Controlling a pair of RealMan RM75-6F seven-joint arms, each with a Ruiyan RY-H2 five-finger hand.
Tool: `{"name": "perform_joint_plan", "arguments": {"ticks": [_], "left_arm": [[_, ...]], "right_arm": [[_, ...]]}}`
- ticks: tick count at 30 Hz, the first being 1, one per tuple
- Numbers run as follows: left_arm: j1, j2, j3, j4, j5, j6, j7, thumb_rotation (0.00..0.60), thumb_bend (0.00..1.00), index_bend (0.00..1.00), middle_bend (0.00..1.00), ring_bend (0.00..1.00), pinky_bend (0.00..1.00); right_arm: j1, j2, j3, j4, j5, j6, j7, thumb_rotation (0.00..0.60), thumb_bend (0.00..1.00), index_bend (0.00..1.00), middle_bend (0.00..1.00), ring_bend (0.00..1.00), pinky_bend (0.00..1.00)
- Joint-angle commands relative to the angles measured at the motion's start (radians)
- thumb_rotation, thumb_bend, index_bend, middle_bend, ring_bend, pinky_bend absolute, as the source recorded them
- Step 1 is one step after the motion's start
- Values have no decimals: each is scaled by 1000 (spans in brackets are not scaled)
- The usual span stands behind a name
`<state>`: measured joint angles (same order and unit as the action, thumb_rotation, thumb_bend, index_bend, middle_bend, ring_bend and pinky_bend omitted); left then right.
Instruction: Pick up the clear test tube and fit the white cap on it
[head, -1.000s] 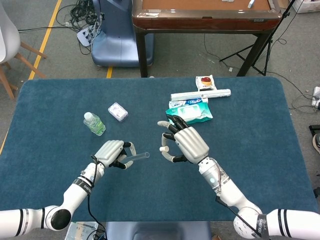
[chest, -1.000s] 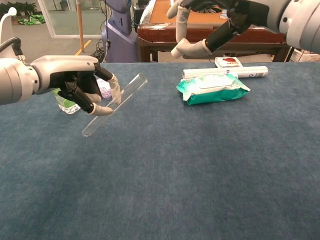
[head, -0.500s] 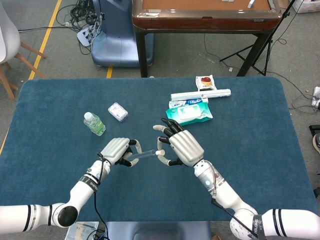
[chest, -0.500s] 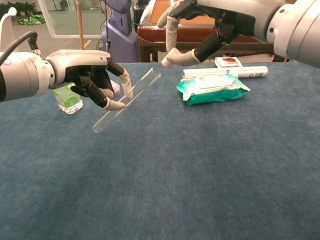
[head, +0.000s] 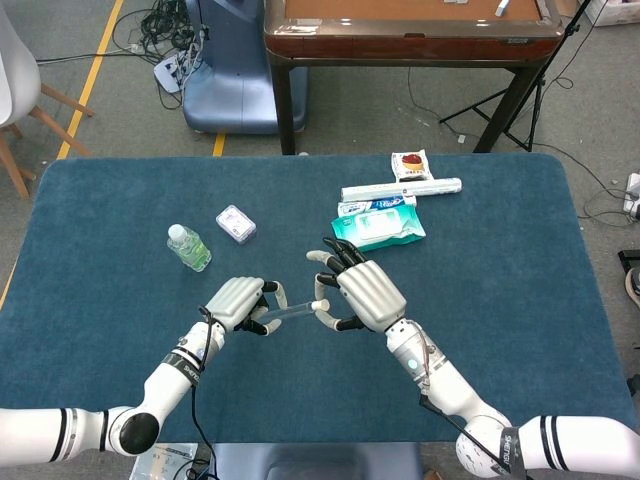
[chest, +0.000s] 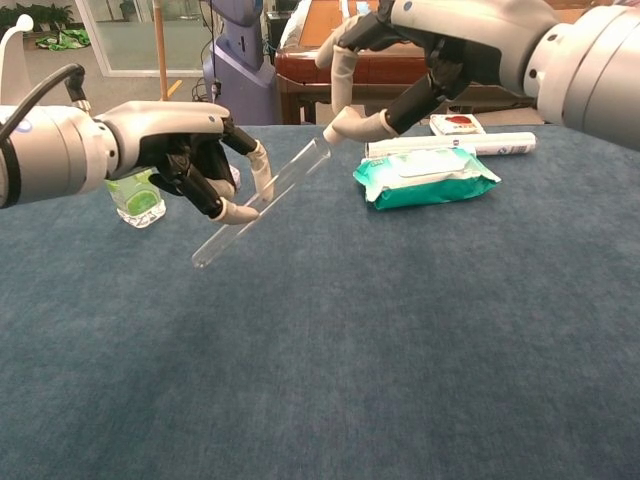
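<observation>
Clear test tube (chest: 262, 201) pinched, open end up, by left hand (chest: 190, 160); right hand (chest: 420, 50) fingers curled at its mouth, cap unseen.

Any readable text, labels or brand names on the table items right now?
None can be read.
Green wipes pack: print on its label, too blurred.
White tube box: markings too small.
Red-and-white packet: blurred.
Small bottle and small case: no legible text.
</observation>
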<state>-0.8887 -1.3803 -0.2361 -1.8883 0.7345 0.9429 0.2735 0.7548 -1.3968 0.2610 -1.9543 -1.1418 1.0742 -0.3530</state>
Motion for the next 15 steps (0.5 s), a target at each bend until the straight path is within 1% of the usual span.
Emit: {"name": "perform_joint_plan", "arguments": {"ticks": [1,15], "left_arm": [[-2,1,1,0,-2,0,-2,600,321,588,1000,1000,1000],[-10,6,9,0,-6,2,-10,600,321,588,1000,1000,1000]], "right_arm": [[1,-1,-2,0,3,1,0,600,356,585,187,0,0],[11,-7,-11,14,15,-2,11,600,356,585,187,0,0]]}}
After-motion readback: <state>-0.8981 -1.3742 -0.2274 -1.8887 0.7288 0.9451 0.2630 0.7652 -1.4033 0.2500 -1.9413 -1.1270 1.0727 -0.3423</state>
